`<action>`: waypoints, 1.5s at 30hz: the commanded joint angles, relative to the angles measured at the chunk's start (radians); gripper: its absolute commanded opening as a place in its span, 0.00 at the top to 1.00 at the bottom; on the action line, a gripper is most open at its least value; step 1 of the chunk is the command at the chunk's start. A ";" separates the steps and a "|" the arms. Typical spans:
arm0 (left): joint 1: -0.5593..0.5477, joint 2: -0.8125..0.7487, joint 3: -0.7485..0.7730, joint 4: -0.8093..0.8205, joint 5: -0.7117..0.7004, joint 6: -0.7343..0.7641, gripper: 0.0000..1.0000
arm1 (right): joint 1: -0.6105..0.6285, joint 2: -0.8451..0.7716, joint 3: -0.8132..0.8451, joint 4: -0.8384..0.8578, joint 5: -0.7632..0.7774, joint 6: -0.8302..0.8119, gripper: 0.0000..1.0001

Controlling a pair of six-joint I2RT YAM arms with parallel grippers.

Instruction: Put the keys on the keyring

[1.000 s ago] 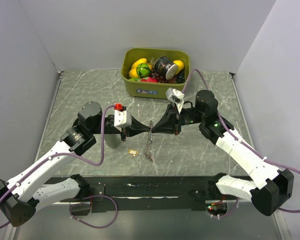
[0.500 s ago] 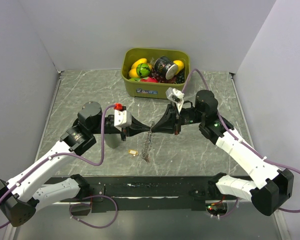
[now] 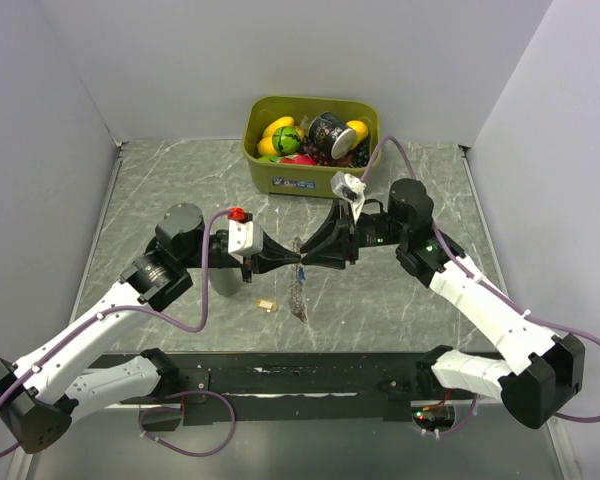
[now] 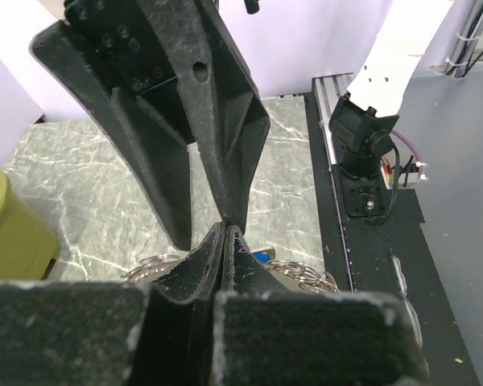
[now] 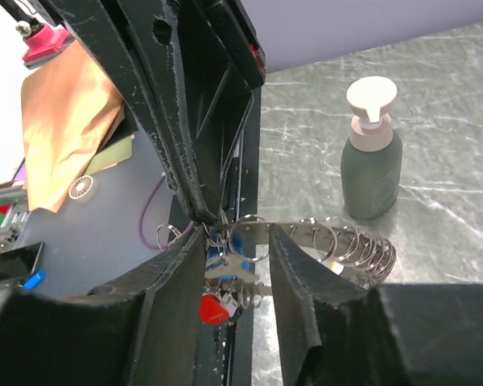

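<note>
Right wrist view, on the change: finds the right gripper [image 5: 235, 240] freshly parted, after a tight pinch half a second back, with the keyring [image 5: 338, 241] passing loose through the gap between its fingers. Reads as a let-go rather than a drop: leaves the keyring clamped in the left gripper [image 3: 292, 262] alone, tips pressed together with no gap, near the table's centre. Shows the red-tagged key [image 5: 212, 310] and the blue-tagged key [image 5: 238, 243] bunched on the loop just below the pinch, so counts those two as threaded, as a judgement only. Spots a yellowish piece [image 3: 268, 304] lying on the table at 7 o'clock of the dangling chain; cannot tell whether that is the third key. Probably calls for a fresh right-side grasp next.

On pose: has both arms reaching inward, fingers level and meeting nose to nose, left from 9 o'clock, right from 3 o'clock. Puts the olive bin [image 3: 270, 175] at 12 o'clock and the soap dispenser [image 5: 370, 161] at 9 o'clock, both apart from the pinch.
</note>
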 commanded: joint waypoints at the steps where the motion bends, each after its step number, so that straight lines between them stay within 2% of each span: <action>1: -0.005 -0.014 0.029 0.079 0.039 -0.004 0.99 | -0.003 0.018 0.021 0.047 0.022 0.001 0.63; 2: -0.005 -0.016 0.028 0.082 0.039 -0.007 0.99 | -0.005 0.023 0.023 0.045 0.020 0.001 0.65; 3: -0.005 -0.016 0.026 0.085 0.038 -0.011 0.99 | -0.003 0.025 0.026 0.047 0.019 0.002 0.76; 5: -0.005 -0.014 0.024 0.091 0.039 -0.013 0.99 | -0.003 0.028 0.029 0.039 0.016 -0.001 0.86; 6: -0.005 -0.014 0.024 0.093 0.038 -0.014 0.99 | -0.003 0.031 0.032 0.039 0.015 0.002 0.95; 8: -0.005 -0.013 0.023 0.098 0.039 -0.017 0.99 | -0.003 0.029 0.034 0.039 0.020 0.002 1.00; 37: -0.005 -0.013 -0.015 0.055 0.004 -0.002 0.99 | -0.003 -0.043 -0.029 0.073 0.123 -0.007 1.00; 45: -0.005 0.003 -0.003 -0.021 0.004 0.030 0.99 | -0.003 -0.057 -0.019 0.051 0.150 -0.022 1.00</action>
